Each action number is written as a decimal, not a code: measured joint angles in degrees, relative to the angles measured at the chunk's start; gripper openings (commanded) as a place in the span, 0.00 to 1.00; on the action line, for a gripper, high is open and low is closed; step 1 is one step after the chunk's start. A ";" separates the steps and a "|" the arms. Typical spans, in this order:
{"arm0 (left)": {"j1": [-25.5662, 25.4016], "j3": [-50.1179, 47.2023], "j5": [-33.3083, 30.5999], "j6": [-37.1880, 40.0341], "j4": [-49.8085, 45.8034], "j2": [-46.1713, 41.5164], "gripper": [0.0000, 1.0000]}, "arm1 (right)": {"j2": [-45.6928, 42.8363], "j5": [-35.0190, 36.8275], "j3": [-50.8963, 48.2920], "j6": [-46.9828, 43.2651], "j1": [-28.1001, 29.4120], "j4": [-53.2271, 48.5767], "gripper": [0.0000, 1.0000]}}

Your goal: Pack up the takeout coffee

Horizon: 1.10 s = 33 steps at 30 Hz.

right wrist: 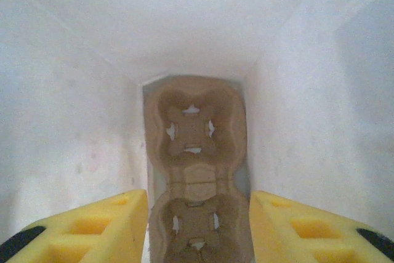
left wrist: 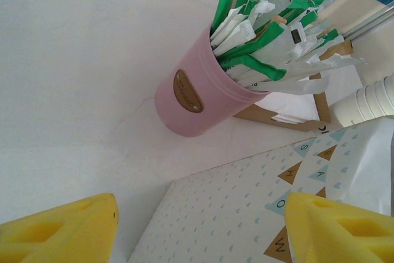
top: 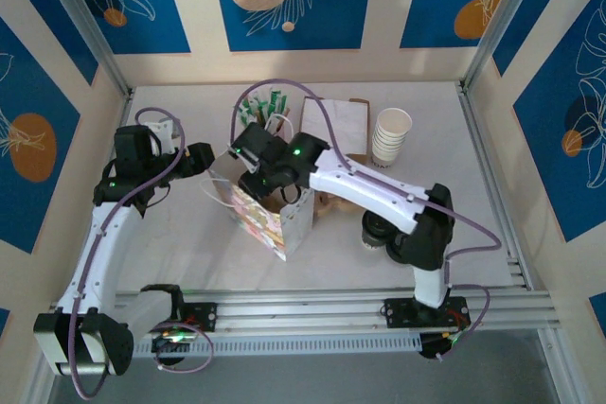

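Here, the small pale paper cup with a round black plastic lid (top: 375,230) stands toward the counter's (top: 189,243) near edge, right of the patterned white paper bag (top: 270,219) and partly under the right arm. The right end effector (right wrist: 198,214) hangs inside that bag, its yellow fingers moderately apart and empty above a brown pulp two-hole carrier (right wrist: 192,127). The left end effector (left wrist: 197,226) gapes wide and empty beside the bag, facing a pink can of sachets (left wrist: 197,100).
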 measured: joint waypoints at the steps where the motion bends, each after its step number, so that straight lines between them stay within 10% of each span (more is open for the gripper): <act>1: 0.00 -0.07 -0.11 0.00 -0.02 -0.11 0.72 | -1.36 0.13 0.04 -0.15 0.22 0.20 0.46; 16: 0.00 -1.14 -1.25 -0.17 0.46 -2.03 0.75 | -29.24 7.63 -19.08 -3.52 0.04 18.01 0.45; 33: 0.00 -2.60 -4.66 -1.25 1.77 -3.48 0.77 | -48.02 10.38 -39.26 20.28 -22.93 4.79 0.49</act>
